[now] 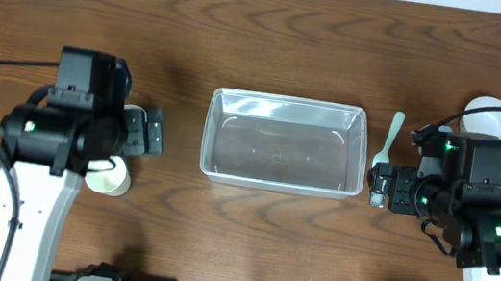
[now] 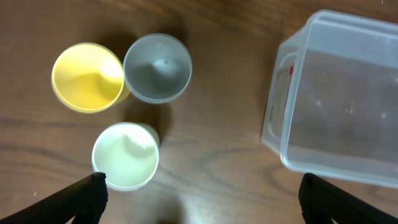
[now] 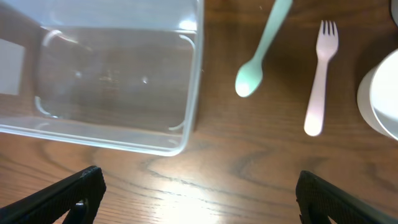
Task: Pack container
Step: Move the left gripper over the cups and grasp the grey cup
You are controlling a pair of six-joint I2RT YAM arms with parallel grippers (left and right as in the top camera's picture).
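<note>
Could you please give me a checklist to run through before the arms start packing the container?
1. The container sits empty and upright: ok.
2. The left gripper is open: ok.
3. The right gripper is open: ok.
4. The yellow cup, grey cup and white cup stand upright, outside the container: ok.
5. The green spoon and pink fork lie apart, not overlapping: ok.
6. An item is centred between the fingers of either gripper: not ok.
</note>
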